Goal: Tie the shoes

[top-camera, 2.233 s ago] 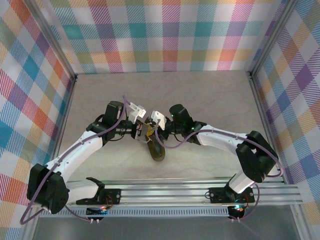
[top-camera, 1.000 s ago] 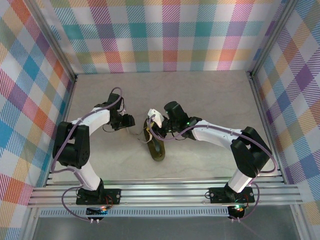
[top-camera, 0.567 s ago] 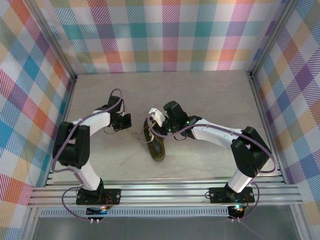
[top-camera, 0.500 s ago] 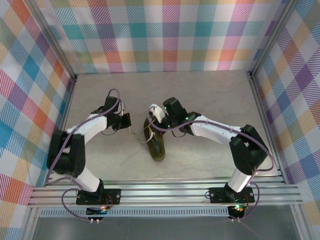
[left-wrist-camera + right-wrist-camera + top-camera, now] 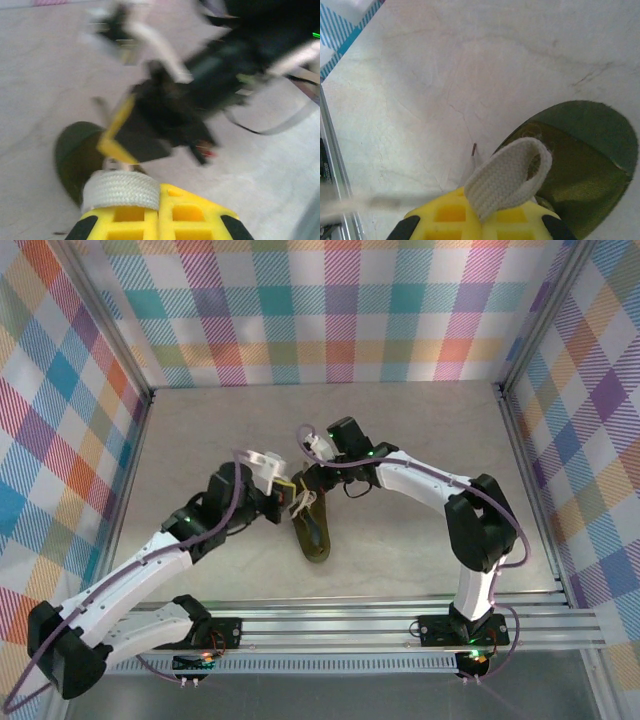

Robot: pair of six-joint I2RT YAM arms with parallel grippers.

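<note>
The dark olive shoe [image 5: 314, 532] lies mid-table, its cream laces [image 5: 300, 502] bunched over its far end. Both grippers meet above that end. My left gripper [image 5: 287, 485] comes in from the left and my right gripper [image 5: 316, 472] from the far right. In the left wrist view my left gripper [image 5: 159, 192] is shut, a cream lace loop [image 5: 121, 190] curling out over its left finger, with the shoe [image 5: 75, 155] beyond. In the right wrist view my right gripper [image 5: 482, 207] is shut on another lace loop [image 5: 507, 175] beside the shoe opening [image 5: 580, 155].
Plaid walls [image 5: 330, 310] enclose the pale table [image 5: 420, 430] on three sides. A metal rail [image 5: 340, 625] runs along the near edge. The right gripper's dark body [image 5: 165, 120] hangs blurred just ahead of my left fingers. A loose lace tip [image 5: 474, 149] rests on the table.
My left arm swung from the left side of the table back to the shoe, and its gripper closed on a lace loop. My right gripper shifted slightly farther away, still holding its loop.
</note>
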